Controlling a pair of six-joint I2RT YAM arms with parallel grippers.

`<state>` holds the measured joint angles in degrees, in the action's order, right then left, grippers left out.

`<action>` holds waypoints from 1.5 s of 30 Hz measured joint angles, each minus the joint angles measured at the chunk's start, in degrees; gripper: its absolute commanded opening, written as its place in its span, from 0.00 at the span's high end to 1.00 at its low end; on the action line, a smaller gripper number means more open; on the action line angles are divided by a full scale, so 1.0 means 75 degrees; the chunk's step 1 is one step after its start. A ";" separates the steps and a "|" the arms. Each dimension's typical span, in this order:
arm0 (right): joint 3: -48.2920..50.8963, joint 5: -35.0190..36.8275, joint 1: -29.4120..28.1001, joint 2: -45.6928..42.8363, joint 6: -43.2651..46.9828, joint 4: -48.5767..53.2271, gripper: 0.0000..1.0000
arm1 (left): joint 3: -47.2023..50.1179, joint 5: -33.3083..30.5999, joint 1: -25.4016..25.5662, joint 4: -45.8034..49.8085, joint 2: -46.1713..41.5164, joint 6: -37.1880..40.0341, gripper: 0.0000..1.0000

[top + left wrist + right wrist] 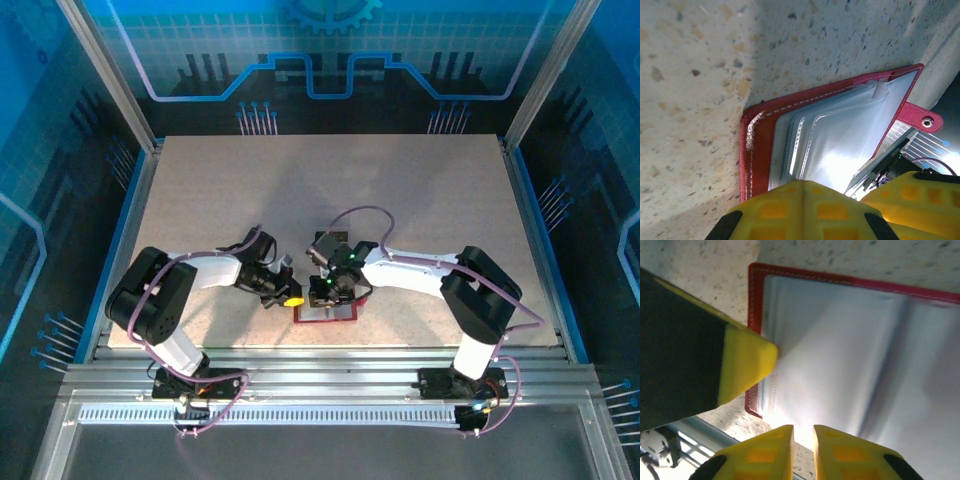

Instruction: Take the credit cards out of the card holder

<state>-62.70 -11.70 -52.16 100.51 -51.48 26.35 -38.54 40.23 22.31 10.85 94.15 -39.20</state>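
Observation:
The red card holder (325, 314) lies open on the table near the front edge, its pale grey pockets (840, 135) facing up and its snap tab (922, 120) sticking out. My left gripper (802, 182) is shut, its tips pressing on the pockets' near edge. In the right wrist view the left fingertip (747, 362) rests on the holder's (840, 277) left side. My right gripper (803, 427) hovers at the pocket's edge, jaws a narrow slit apart with nothing seen between them. No credit cards can be seen inside the pockets.
The metal rail (330, 360) along the table's front edge runs just in front of the holder. The two grippers (310, 293) crowd close together over it. Bare speckled tabletop (330, 190) stretches away to the back.

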 measured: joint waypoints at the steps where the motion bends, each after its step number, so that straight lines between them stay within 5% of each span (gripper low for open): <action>1: 0.0128 -0.0172 0.0015 0.0000 -0.0090 -0.0259 0.86 | 0.0000 0.0000 0.0000 0.0000 0.0000 0.0023 1.00; 8: 0.0361 -0.0793 0.0128 0.0335 -0.0484 -0.1297 0.85 | 0.0000 -0.0006 -0.0003 0.0003 0.0000 0.0050 1.00; 45: 0.0918 -0.0385 0.0463 -0.0026 -0.0341 -0.1008 0.85 | -0.0198 -0.0041 0.0361 0.0309 -0.0335 -0.0245 0.99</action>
<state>-55.81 -14.59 -48.69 100.31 -54.04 18.79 -40.03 39.92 25.02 13.17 91.64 -41.04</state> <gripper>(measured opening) 0.148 0.040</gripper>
